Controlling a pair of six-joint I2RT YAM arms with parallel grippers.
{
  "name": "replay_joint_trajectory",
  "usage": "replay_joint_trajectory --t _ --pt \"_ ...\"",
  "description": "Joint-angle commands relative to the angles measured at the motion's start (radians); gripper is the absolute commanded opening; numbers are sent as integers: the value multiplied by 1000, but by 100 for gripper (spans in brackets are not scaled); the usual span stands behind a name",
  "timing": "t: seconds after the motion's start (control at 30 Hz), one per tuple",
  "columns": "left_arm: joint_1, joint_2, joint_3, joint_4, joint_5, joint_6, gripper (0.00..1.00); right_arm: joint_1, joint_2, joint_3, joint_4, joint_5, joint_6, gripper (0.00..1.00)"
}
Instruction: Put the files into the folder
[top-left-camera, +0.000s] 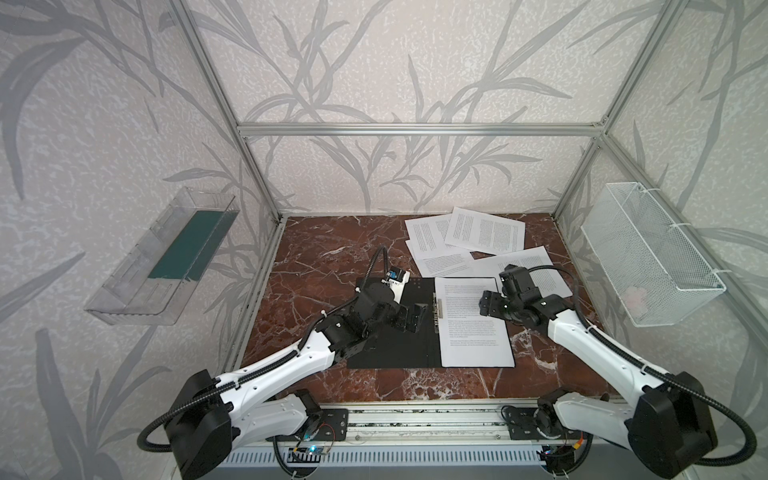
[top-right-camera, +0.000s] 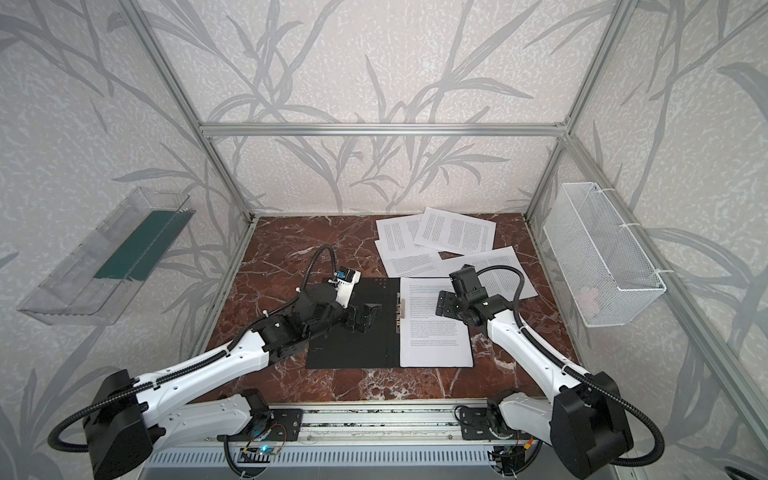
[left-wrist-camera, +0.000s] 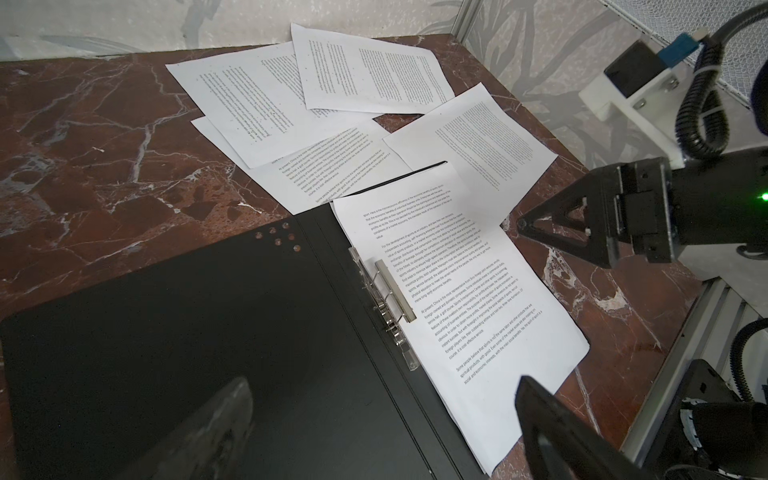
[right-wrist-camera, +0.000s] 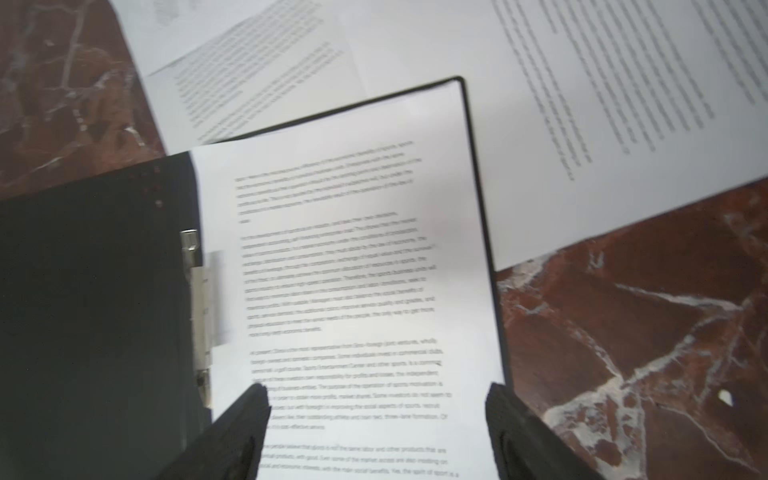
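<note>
The folder (top-left-camera: 395, 349) lies open, with one sheet (top-left-camera: 476, 336) flat on its right half. The right claw (right-wrist-camera: 376, 399) hangs over that sheet, jaws apart and holding nothing. The left claw (top-left-camera: 415, 316), also wide open, hovers above the black left half. The loose sheets (top-left-camera: 484, 232) lie just beyond the folder's far right corner, nearer the right claw. The closest one is slanted, its long side roughly left to right.

A clear tray (top-left-camera: 124, 291) and mesh basket (top-left-camera: 648, 253) (white) flank the marble tabletop (top-left-camera: 316, 257).
</note>
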Motion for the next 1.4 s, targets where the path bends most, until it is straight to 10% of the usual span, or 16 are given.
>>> replay_joint_trajectory --t 0.0,0.67,1.37 --pt "-2 -34 23 -15 -43 -22 99 119 84 71 -36 51 -16 81" --pt "-1 -507 137 -626 56 -100 99 279 534 324 18 22 27 48" --pt "18 -539 110 -633 64 -91 99 283 581 323 27 13 41 25"
